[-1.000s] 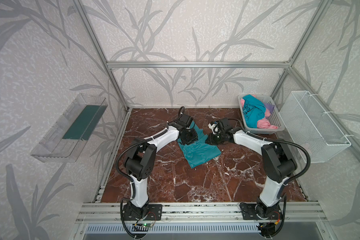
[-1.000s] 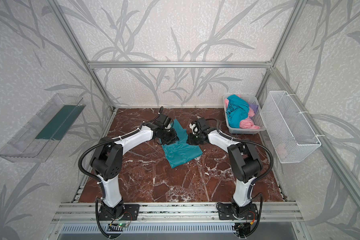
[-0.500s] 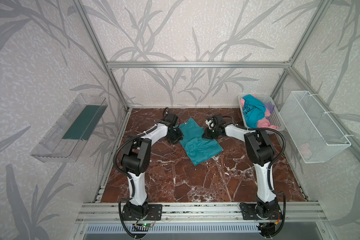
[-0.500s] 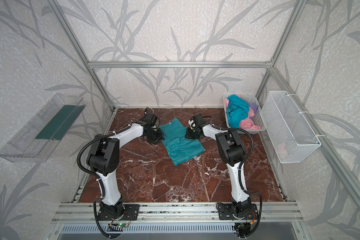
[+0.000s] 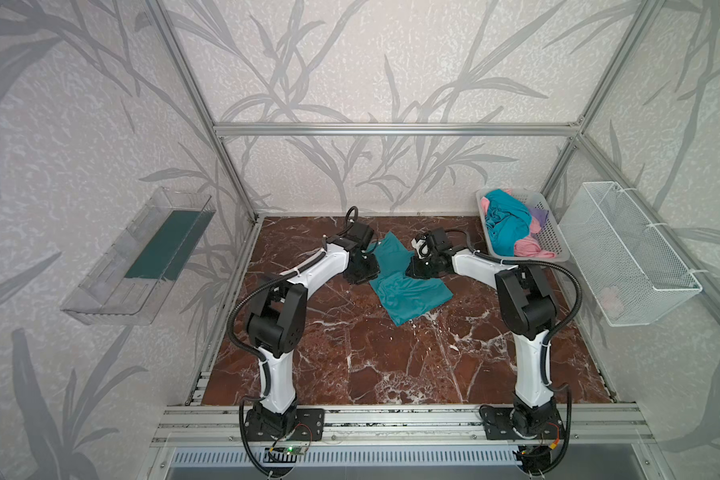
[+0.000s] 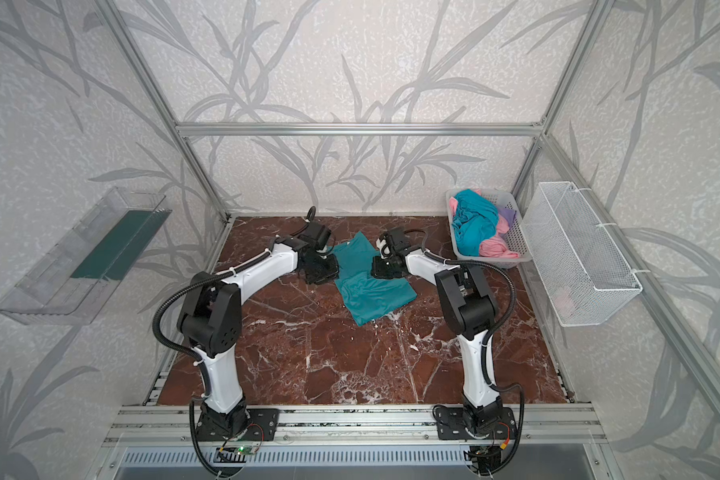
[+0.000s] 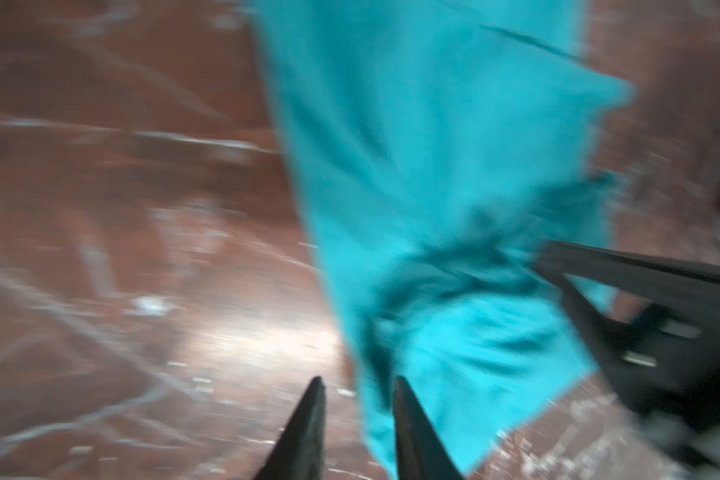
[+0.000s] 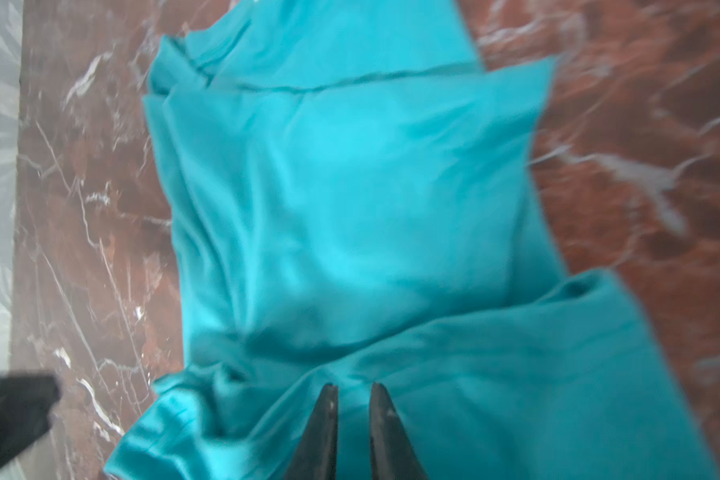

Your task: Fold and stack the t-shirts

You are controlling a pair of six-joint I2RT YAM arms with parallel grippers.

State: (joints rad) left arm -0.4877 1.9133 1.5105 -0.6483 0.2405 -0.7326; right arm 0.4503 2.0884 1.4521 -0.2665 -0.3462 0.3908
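Flanking the part-folded teal shirt (image 5: 408, 295), which lies flat on the floor (image 5: 391, 365) toward 12 o'clock, both arms reach low and forward with elbows bent, likely so each can take one side for the next fold. Left gripper (image 7: 357, 399) sits at the shirt's 9 o'clock edge, jaws slightly apart and empty, while right gripper (image 8: 353, 399) hovers over its 3 o'clock side, narrowly parted with nothing visibly pinched. Other shirts (image 5: 510, 224) wait in the basket (image 5: 553, 232) at 2 o'clock.

Walled in pale leaf-patterned paper (image 5: 350, 62), framed by aluminium bars (image 5: 391, 129); floored in red-brown veined marble (image 5: 391, 365); clear shelf (image 5: 100, 291) left, white wire basket (image 5: 624, 249) right, seemingly wall-hung.
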